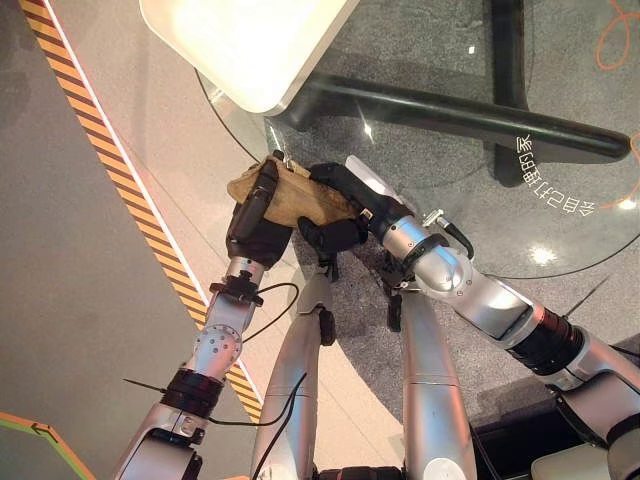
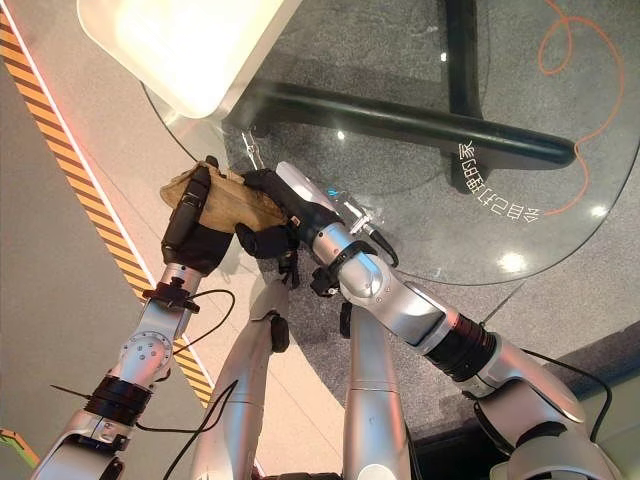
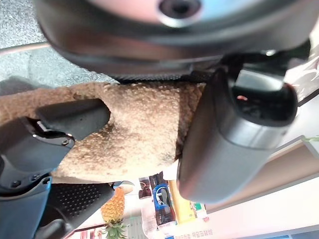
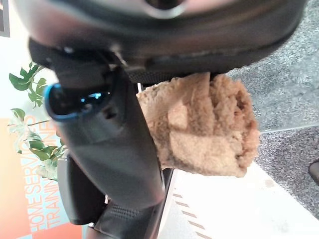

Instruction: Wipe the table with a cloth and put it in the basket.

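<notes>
Both hands grip one tan cloth (image 1: 300, 198) at the glass table's (image 1: 560, 150) near-left edge — left hand (image 1: 252, 212) and right hand (image 1: 338, 205) curled round it.

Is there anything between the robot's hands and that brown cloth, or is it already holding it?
Nothing visible is in between: the left hand and right hand both grip the cloth directly, at the glass table's edge.

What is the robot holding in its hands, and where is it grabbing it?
A brown fuzzy cloth, held by both hands at the glass table's edge. The left hand grips its left end; the right hand grips its right end.
</notes>
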Robot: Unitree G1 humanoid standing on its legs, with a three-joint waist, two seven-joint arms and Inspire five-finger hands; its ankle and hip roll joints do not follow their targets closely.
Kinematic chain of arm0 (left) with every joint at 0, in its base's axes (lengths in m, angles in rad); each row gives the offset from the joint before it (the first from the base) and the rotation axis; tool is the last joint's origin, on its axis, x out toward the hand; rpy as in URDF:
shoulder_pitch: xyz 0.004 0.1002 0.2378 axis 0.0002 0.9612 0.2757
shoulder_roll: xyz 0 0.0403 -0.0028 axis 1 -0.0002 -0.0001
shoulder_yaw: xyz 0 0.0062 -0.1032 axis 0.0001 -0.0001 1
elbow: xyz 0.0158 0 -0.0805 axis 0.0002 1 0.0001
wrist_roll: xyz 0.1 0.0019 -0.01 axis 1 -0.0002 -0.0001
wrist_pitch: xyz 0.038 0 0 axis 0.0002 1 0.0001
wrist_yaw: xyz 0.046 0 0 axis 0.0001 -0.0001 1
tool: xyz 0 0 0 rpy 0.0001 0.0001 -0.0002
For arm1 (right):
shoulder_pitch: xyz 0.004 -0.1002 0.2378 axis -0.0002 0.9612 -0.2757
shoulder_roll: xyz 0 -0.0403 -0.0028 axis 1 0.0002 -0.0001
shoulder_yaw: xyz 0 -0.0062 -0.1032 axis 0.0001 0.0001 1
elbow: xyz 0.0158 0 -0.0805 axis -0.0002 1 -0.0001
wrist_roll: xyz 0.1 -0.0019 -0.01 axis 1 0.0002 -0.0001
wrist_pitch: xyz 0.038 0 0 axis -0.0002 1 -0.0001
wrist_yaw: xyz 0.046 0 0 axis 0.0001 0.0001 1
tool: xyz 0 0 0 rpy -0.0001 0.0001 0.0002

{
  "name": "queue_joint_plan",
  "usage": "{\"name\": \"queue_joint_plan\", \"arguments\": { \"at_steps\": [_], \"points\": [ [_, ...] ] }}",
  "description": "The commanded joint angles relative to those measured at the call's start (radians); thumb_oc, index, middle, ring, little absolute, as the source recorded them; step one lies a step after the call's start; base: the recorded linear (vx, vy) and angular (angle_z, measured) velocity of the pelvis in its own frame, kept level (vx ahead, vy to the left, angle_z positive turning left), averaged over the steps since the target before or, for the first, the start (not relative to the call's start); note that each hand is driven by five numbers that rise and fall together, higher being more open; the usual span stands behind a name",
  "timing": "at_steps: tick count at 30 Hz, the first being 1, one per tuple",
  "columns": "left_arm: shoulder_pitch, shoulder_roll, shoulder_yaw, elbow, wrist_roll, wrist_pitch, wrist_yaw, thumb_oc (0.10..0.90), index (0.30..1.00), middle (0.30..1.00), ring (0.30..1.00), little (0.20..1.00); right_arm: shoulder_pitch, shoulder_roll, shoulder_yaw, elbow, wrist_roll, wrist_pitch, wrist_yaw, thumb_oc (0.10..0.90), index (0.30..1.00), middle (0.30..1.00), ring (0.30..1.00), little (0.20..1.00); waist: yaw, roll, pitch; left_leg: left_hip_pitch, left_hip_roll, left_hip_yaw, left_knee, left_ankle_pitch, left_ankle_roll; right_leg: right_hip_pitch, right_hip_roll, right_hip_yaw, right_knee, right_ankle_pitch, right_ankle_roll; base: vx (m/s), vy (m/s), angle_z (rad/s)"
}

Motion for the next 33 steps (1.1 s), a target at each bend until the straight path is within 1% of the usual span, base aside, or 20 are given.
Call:
{"name": "queue_joint_plan", "arguments": {
  "at_steps": [1,11,19,28,33],
  "points": [
    [-0.006,-0.080,-0.070,-0.247,0.026,0.055,-0.173,0.100,0.300,0.300,0.300,0.200,-0.054,0.069,-0.125,-0.109,0.004,-0.084,-0.062,0.800,0.900,0.900,0.900,0.900,0.017,0.000,-0.015,0.011,0.015,-0.001,0.154,-0.167,-0.010,-0.006,0.016,0.062,-0.219,0.187,0.064,0.00,0.000,0.00],
    [0.013,-0.081,-0.045,-0.250,0.023,0.059,-0.181,0.100,0.300,0.300,0.300,0.200,-0.004,0.051,-0.193,-0.124,-0.002,-0.099,-0.071,0.800,0.900,0.900,0.900,0.900,0.010,-0.001,-0.015,0.013,0.017,0.004,0.151,-0.168,-0.007,-0.006,0.014,0.060,-0.219,0.187,0.066,0.00,0.000,0.00],
    [0.032,-0.083,-0.032,-0.262,0.022,0.056,-0.187,0.100,0.300,0.300,0.300,0.200,0.026,0.038,-0.245,-0.140,-0.003,-0.124,-0.095,0.800,0.900,0.900,0.900,0.900,0.004,0.001,-0.015,0.012,0.022,0.010,0.151,-0.168,-0.009,-0.010,0.010,0.057,-0.215,0.186,0.066,0.00,0.000,0.00],
    [0.054,-0.084,-0.013,-0.273,0.020,0.049,-0.194,0.100,0.300,0.300,0.300,0.200,0.075,0.016,-0.315,-0.151,-0.009,-0.118,-0.121,0.800,0.900,0.900,0.900,0.900,-0.004,-0.001,-0.015,0.009,0.027,0.018,0.148,-0.167,-0.008,-0.014,0.009,0.057,-0.212,0.187,0.068,0.00,0.000,0.00],
    [0.071,-0.084,-0.001,-0.280,0.017,0.042,-0.202,0.100,0.300,0.300,0.300,0.200,0.110,0.002,-0.358,-0.154,-0.014,-0.134,-0.138,0.800,0.900,0.900,0.900,0.900,-0.009,-0.001,-0.015,0.008,0.028,0.022,0.145,-0.167,-0.007,-0.016,0.009,0.059,-0.216,0.188,0.069,0.00,0.000,0.00]
  ]
}}
